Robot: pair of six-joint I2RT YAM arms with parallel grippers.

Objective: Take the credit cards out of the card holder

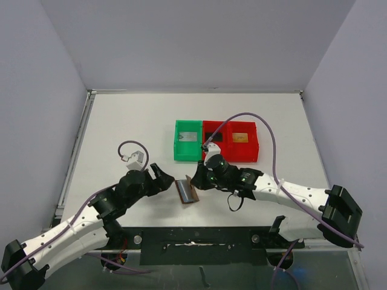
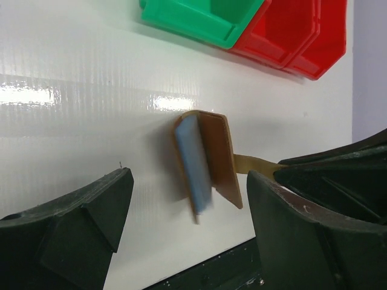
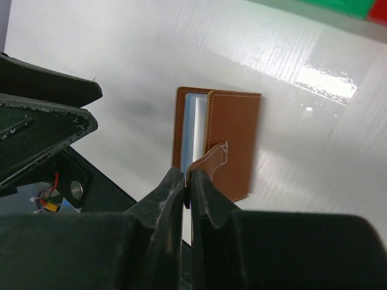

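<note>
1. The right gripper (image 3: 187,179) has its jaws pressed together, pinching the tab (image 3: 213,157) of the card holder (image 3: 234,136).
2. The card holder sits on the white table (image 1: 121,121) between both grippers, partly open, with its grey-blue lining showing.
3. The left gripper (image 1: 167,177) hovers just beside it, jaws spread wide, gripping nothing.
4. Farther back, a pale grey card (image 1: 188,136) lies in the green tray (image 1: 179,146).
5. A black card (image 1: 216,138) and a golden-orange card (image 1: 240,138) lie in the red tray (image 1: 254,148).
</note>
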